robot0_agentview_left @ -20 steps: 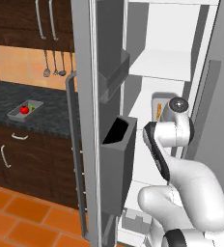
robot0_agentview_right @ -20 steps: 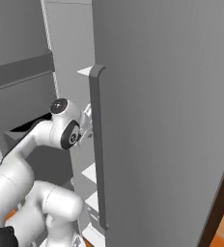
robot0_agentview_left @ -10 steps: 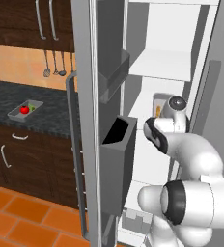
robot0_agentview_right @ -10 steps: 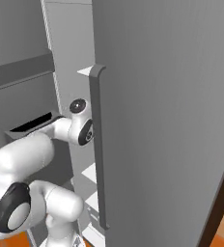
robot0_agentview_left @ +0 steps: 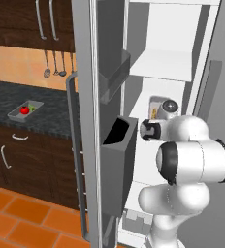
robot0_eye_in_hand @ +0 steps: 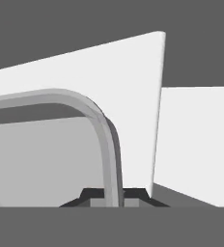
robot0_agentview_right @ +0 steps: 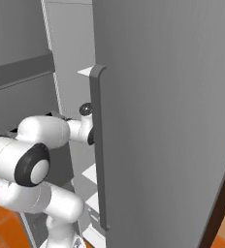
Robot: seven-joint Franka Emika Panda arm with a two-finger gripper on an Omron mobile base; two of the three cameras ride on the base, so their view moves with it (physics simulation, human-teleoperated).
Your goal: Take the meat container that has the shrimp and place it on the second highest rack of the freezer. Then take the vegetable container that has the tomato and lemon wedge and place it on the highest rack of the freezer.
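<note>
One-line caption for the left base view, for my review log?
White arm reaches into the open freezer beside the grey door bins; tomato tray waits on the dark counter.

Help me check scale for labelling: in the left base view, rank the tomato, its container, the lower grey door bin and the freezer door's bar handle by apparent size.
1. Bar handle
2. Lower door bin, nearer the camera, so flattered
3. Container
4. Tomato, far smallest

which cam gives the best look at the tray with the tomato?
Left base view. The tray sits in full on the dark counter left of the open freezer door, with the red tomato inside it. The right base view looks at the freezer's grey side, and the hand view looks at a grey tray rim close up.
</note>
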